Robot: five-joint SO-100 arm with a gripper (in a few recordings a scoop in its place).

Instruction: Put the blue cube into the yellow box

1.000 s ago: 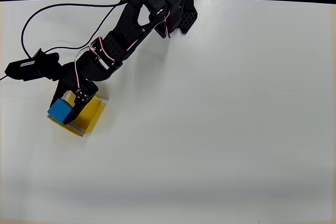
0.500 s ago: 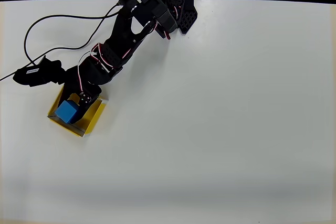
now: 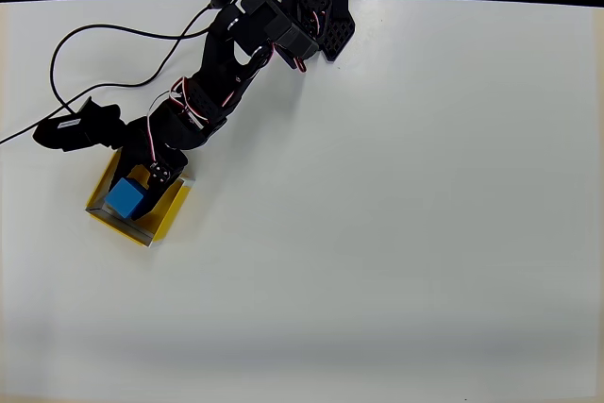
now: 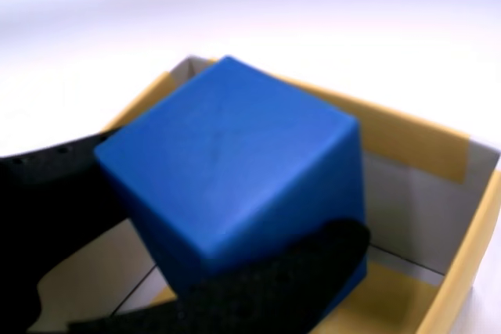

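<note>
The blue cube [image 3: 125, 197] sits between the fingers of my black gripper [image 3: 133, 184], which is shut on it over the left part of the yellow box [image 3: 166, 214] near the table's left side. In the wrist view the blue cube [image 4: 235, 162] is tilted, one corner up. My gripper [image 4: 211, 263] clamps it with a black finger on the left and another across its lower right. Below it I see the yellow box [image 4: 462, 248], with its pale inner walls and floor. Whether the cube touches the floor I cannot tell.
The arm's base [image 3: 319, 8] stands at the table's back edge, where the white surface ends in a dark strip. A black cable [image 3: 94, 37] loops over the table's back left. The white table [image 3: 396, 214] stretches bare to the right and front.
The gripper has lowered the cube straight down, further into the box. The arm's elbow has moved slightly away from the base.
</note>
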